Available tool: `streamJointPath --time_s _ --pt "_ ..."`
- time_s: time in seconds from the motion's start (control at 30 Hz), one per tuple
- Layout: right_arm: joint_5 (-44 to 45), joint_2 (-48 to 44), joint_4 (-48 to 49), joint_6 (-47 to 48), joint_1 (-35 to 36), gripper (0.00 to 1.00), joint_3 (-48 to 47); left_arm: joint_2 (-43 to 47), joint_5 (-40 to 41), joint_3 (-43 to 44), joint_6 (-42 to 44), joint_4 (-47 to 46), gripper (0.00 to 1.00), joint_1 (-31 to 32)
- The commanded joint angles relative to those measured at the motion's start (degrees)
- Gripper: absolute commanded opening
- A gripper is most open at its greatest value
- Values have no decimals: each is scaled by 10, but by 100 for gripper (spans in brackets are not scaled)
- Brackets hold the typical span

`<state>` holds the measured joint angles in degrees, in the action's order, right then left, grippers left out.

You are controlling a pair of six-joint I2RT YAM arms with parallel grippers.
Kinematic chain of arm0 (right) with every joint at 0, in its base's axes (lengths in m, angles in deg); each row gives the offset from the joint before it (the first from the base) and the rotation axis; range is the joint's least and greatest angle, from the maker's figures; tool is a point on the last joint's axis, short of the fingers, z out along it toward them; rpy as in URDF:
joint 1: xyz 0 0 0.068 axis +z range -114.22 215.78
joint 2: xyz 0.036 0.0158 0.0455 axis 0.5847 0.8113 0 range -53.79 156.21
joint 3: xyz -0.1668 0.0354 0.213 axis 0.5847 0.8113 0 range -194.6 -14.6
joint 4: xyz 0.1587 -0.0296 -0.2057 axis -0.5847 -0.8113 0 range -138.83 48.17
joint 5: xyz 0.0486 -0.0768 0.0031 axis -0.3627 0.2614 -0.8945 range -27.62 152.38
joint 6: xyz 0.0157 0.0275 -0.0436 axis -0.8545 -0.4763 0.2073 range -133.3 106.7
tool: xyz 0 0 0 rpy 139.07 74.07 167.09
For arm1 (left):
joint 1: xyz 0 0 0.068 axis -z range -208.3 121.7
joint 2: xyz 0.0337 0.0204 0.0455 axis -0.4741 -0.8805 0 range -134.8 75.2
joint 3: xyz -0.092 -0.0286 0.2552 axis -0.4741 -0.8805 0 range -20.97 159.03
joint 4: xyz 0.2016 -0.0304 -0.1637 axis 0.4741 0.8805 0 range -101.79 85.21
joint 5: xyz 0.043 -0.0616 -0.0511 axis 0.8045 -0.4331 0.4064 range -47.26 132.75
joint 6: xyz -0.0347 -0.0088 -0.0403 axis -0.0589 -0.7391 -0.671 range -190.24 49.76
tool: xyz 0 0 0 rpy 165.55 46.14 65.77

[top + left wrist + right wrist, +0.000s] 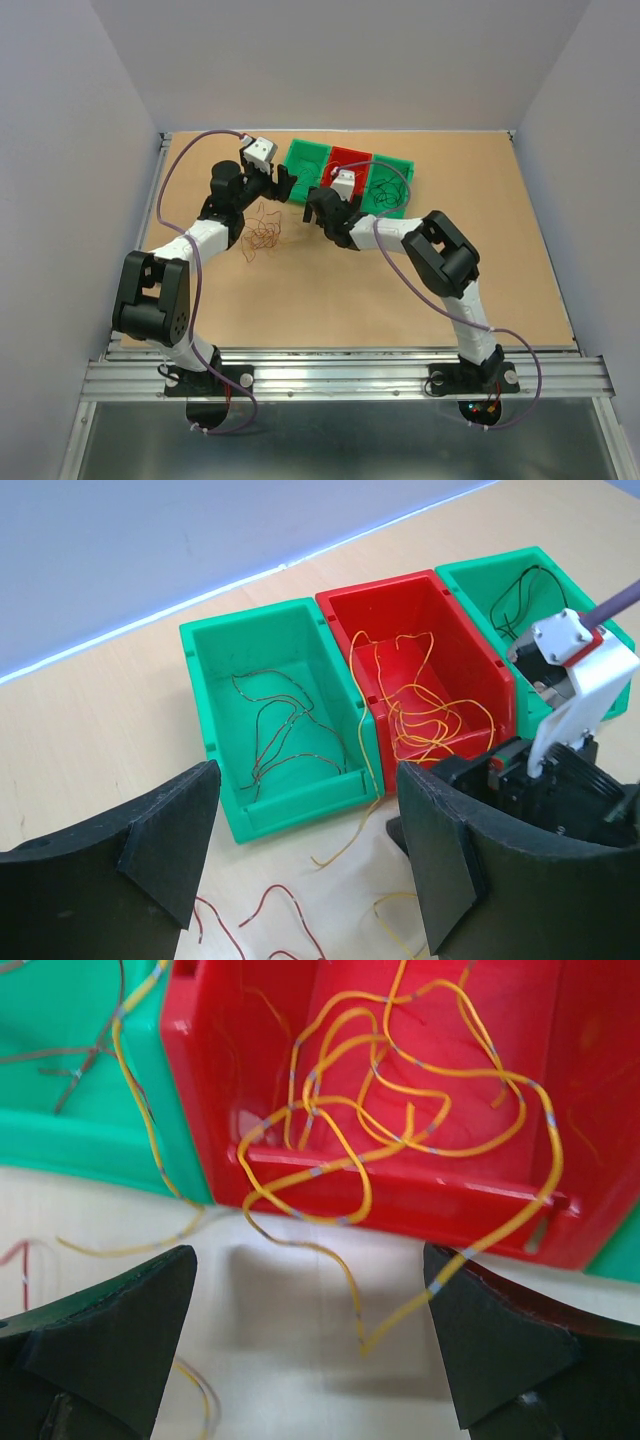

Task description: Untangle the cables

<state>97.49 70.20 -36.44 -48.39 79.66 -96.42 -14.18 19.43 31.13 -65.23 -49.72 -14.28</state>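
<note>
**Sorting stage.** Three bins at upper centre appear to separate strands by colour. The red bin [380,588] holds orange-yellow cables [400,1090], some trailing over its front lip onto the desk [350,300]. The flanking green bins [250,620] hold dark strands [275,720]. An unsorted clump [263,232] lies left of centre. Left pincer [305,865] and right pincer [310,1330] both gape wide, holding nothing, the right one poised over the spilled ends. Tan desk, plain grey walls [330,60].

You have thin orange-yellow wire strands [557,1165], ringed with pale grey-blue bands, against the glossy red plastic bin [600,1060]. One green plastic bin [225,660] shows dark brownish strands [275,725], the other green bin [500,560] black strands [522,588]. Thin red strands [262,895] cross the tan surface [90,740].
</note>
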Motion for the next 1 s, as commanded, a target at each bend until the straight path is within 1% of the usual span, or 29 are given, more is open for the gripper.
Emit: streamJointPath --time_s 0.0,0.17,0.3,0.37,0.4,0.47,0.5,0.57,0.6,0.63,0.7,0.73,0.77,0.8,0.9,0.93,0.97 --pt "44 36 36 -39 4 100 -53 8 -10 6 -4 -29 82 -3" --pt "48 50 79 -51 7 100 -48 17 -10 3 -4 -29 82 -3" --pt "87 54 128 -53 10 100 -25 20 -11 2 -4 -29 82 -3" --pt "101 56 160 -57 13 94 -9 19 -12 2 -4 -28 82 -3" --pt "115 57 167 -57 13 88 -8 19 -12 2 -4 -29 82 -3" --pt "127 68 178 -52 13 80 -13 19 -14 2 -5 -28 82 -3" --pt "137 72 183 -49 14 72 -15 19 -15 3 -5 -29 82 -3" --pt "138 83 200 -35 15 61 -19 19 -16 2 -5 -28 82 -4" --pt "139 86 205 -31 16 50 -23 21 -16 3 -6 -28 82 -4" --pt "140 87 211 -26 17 45 -24 21 -16 2 -6 -28 82 -4" --pt "141 86 221 -16 19 28 -21 24 -16 2 -6 -27 82 -4" --pt "143 83 226 -12 19 26 -19 24 -16 2 -6 -28 82 -4" --pt "142 76 234 -6 20 21 -12 25 -17 1 -5 -28 82 -4" --pt "134 71 244 1 20 11 0 27 -17 1 -6 -27 82 -4" --pt "112 44 291 35 19 8 25 30 -17 0 -6 -27 82 -4" --pt "109 36 294 45 20 2 36 31 -17 -1 -7 -27 82 -4" --pt "105 30 294 50 19 1 39 32 -17 -1 -7 -27 82 -4"
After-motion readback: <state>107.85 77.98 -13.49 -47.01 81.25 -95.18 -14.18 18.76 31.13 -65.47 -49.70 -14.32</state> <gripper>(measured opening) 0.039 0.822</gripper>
